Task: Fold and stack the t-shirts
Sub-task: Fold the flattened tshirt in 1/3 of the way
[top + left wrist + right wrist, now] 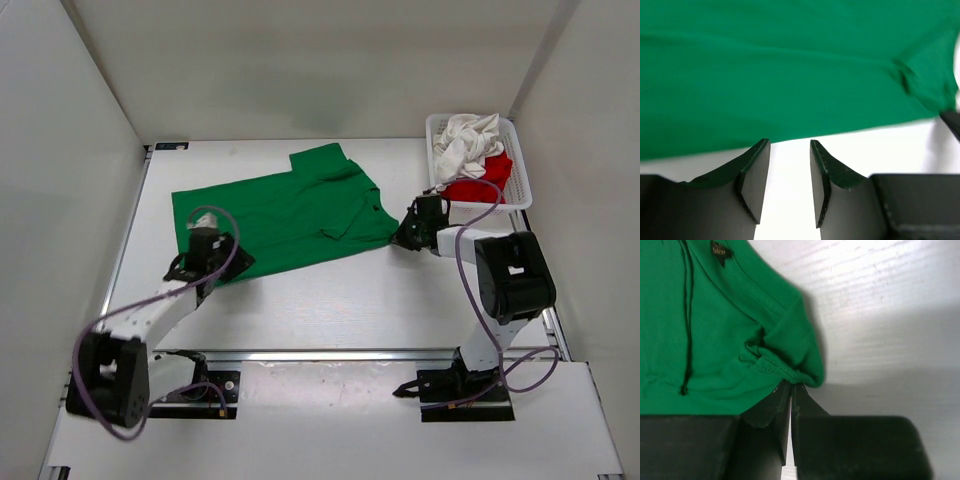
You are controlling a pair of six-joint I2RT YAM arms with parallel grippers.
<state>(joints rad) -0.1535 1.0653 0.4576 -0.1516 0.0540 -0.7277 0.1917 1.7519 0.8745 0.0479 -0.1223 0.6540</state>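
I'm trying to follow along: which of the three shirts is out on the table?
The green t-shirt, spread across the table; the white t-shirt and red t-shirt lie bunched in the basket.

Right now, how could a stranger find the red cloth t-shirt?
At the far right corner of the table stands a white plastic mesh basket. Two crumpled cloth t-shirts lie inside; the red t-shirt fills its near end, the white t-shirt the far end.

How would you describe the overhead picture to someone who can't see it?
A green t-shirt lies spread on a white table; the right gripper pinches its right edge, the left gripper hangs open at its near-left corner. A mesh basket at far right holds a white t-shirt and a red t-shirt.
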